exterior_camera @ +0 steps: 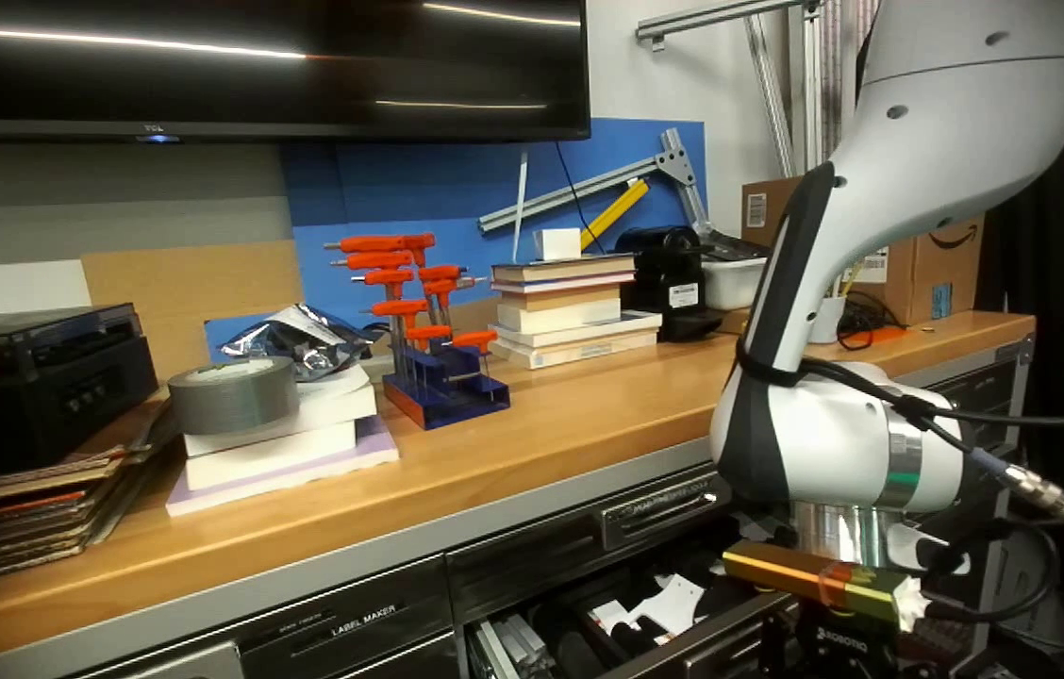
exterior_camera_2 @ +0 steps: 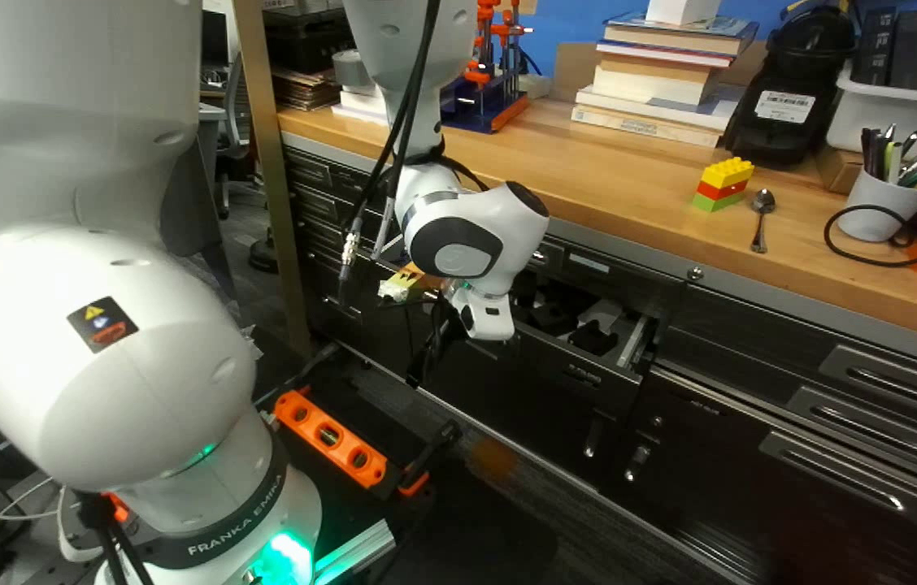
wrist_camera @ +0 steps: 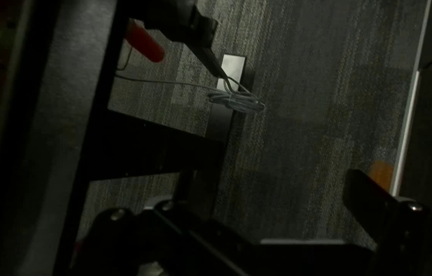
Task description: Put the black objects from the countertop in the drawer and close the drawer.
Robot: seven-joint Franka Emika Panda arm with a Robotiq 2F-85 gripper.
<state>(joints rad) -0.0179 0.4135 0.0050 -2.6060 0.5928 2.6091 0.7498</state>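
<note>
- Wrist view: the black two-fingered Robotiq gripper (wrist_camera: 271, 191) enters along the bottom edge, its jaws apart, grey patterned carpet (wrist_camera: 292, 145) showing between them. One finger merges with a black metal frame (wrist_camera: 151, 147), so its outline is hard to trace; the other just overlaps an orange patch (wrist_camera: 380, 172). The light is dim throughout.
- In an exterior view, the white-and-black jointed arm (exterior_camera: 806, 443) covers part of the wide, dark-grey metal drawer (exterior_camera: 702, 637), which stands open below the light-brown wooden countertop (exterior_camera: 589, 405). The bottom edge cuts off the gripper's lower part, and a black flat television (exterior_camera: 258, 71) runs out of the top. A white cup (exterior_camera: 829, 321) is partly hidden behind the arm.
- In an exterior view, low, blocky matte-black objects (exterior_camera_2: 593, 337) lie inside the open drawer, beside pale-grey pieces (exterior_camera_2: 603, 313). Shadow makes their number and outlines hard to make out. The arm blocks one end of the drawer, and the gripper, black against dark-grey cabinets (exterior_camera_2: 719, 455), is too dark here to tell how its jaws stand.
</note>
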